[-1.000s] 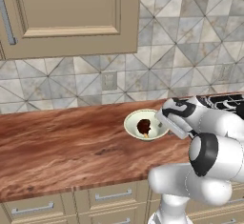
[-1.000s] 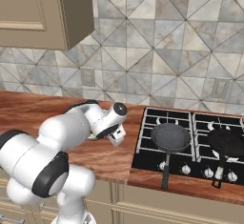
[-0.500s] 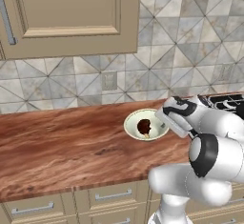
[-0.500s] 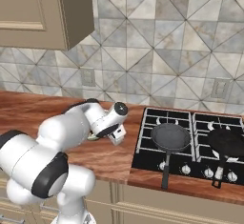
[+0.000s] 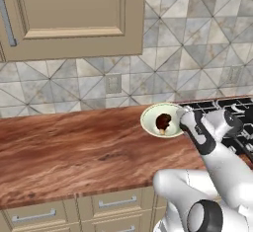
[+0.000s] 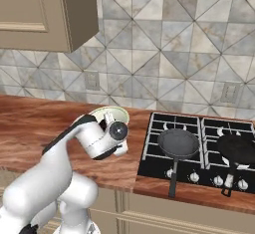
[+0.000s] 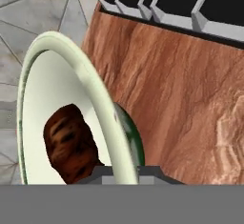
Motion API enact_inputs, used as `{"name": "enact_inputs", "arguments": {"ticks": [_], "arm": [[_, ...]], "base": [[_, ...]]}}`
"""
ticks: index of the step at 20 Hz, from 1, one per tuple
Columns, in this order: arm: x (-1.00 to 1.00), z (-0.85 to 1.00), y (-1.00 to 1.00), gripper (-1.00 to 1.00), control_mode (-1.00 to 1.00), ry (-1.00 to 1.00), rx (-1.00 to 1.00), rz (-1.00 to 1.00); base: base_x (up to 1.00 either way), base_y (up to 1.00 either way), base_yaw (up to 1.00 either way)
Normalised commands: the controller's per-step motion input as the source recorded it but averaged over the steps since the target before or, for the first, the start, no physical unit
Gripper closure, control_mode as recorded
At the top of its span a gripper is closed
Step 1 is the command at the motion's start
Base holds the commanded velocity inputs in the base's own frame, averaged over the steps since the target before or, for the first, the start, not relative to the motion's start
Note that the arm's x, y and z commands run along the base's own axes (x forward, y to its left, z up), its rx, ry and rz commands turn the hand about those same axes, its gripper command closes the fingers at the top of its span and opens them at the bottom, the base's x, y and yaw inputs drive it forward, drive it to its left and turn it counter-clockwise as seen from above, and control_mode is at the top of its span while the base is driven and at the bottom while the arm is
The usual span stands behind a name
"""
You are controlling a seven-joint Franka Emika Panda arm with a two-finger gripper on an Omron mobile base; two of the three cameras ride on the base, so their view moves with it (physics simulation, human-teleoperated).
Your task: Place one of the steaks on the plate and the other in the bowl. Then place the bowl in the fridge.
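Note:
The pale cream-green bowl (image 5: 147, 123) is at the counter's right end, close to the cooktop, and seems a little off the wood. One dark reddish-brown steak (image 5: 163, 122) lies inside it. My gripper (image 5: 184, 123) is at the bowl's right rim and shut on it. In the hand view the bowl (image 7: 71, 61) stands on edge because of the camera's roll. Its rim runs down between my fingertips (image 7: 102, 173), and the steak (image 7: 69, 139) rests against the inner wall. The bowl's rim (image 6: 112, 111) peeks out behind my wrist. The second steak and the fridge are out of view.
A black cooktop (image 6: 199, 151) sits right of the bowl, carrying a frying pan (image 6: 178, 143) and a second dark pan (image 6: 238, 151). A beige wall cabinet (image 5: 69, 14) hangs above the wooden counter (image 5: 69, 147), which stretches far to the left.
The bowl with its steak has shifted a little right and up in the left base view, together with my gripper; it sat lower on the counter before.

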Motion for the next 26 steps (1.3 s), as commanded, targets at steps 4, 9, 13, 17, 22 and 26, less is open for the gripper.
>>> {"name": "enact_inputs", "arguments": {"ticks": [4, 9, 13, 17, 22, 26], "arm": [[0.00, 0.76, 0.13, 1.00, -1.00, 0.00, 0.01, -0.43], [-0.08, 0.58, 0.09, 1.00, -1.00, 0.13, 0.12, -0.33], [-0.55, 0.31, 0.02, 1.00, -1.00, -0.05, 0.14, -0.12], [-0.67, 0.45, 0.27, 1.00, -1.00, -0.31, 0.01, 0.00], [-0.56, 0.45, 0.33, 1.00, -1.00, -0.15, -0.06, 0.00], [-0.73, 0.65, 0.22, 1.00, -1.00, 0.02, -0.01, -0.02]], "base": [[0.00, 0.00, 0.00], [0.00, 0.00, 0.00], [0.00, 0.00, 0.00], [0.00, 0.00, 0.00], [0.00, 0.00, 0.00], [0.00, 0.00, 0.00]]}}
